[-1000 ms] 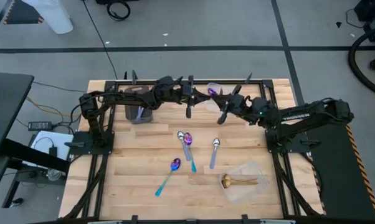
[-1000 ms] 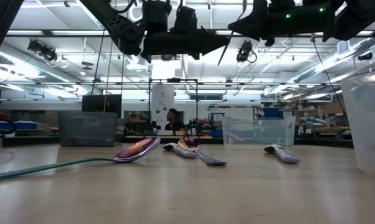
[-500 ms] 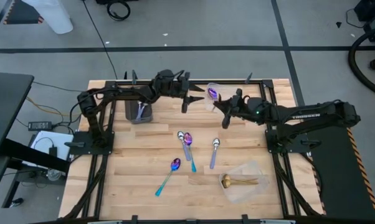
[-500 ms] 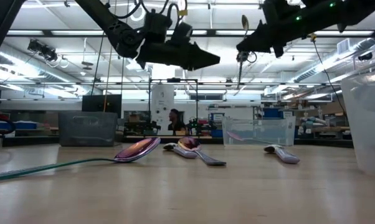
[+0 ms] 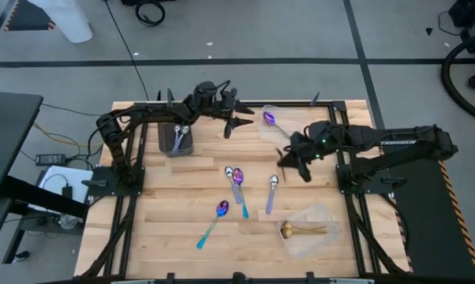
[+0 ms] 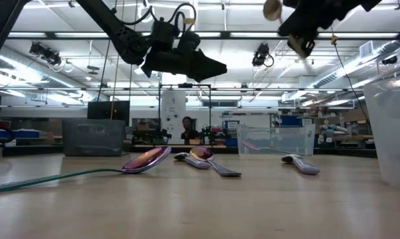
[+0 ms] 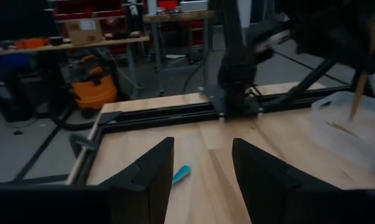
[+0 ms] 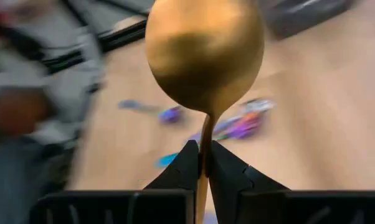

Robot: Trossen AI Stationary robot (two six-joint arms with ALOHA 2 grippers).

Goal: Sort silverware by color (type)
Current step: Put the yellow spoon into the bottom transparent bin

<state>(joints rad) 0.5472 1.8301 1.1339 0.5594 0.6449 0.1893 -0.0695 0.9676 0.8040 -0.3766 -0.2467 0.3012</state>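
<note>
- We are looking down on a wooden table (image 5: 174, 237) standing on a grey floor, with a workshop room stretching behind it in the low view.
- We are seeing the right gripper (image 8: 200, 163) hanging above the table's far right part, its fingers (image 8: 223, 171) clamping the handle of a gold spoon (image 8: 204, 56), whose bowl is standing up in front of the wrist camera; in the low view that bowl (image 6: 273, 8) is showing high up.
- We are seeing the left gripper (image 7: 200, 165) hovering above the far middle of the table, its fingers (image 7: 156, 171) standing apart with nothing between them.
- We are finding a silver spoon (image 5: 229, 171) and a purple spoon (image 5: 240, 185) lying touching each other at the table's middle, another spoon (image 5: 271, 193) just beside them to the right, and a purple spoon with a teal handle (image 5: 213, 222) lying nearer the front.
- We are noticing a purple spoon resting in a clear container (image 5: 270, 126) at the far edge, and gold spoons (image 5: 304, 230) lying in a second clear container (image 5: 312, 214) at the front right.
- We are seeing a dark tray (image 5: 177, 142) sitting at the far left, with spoon handles showing inside it.
</note>
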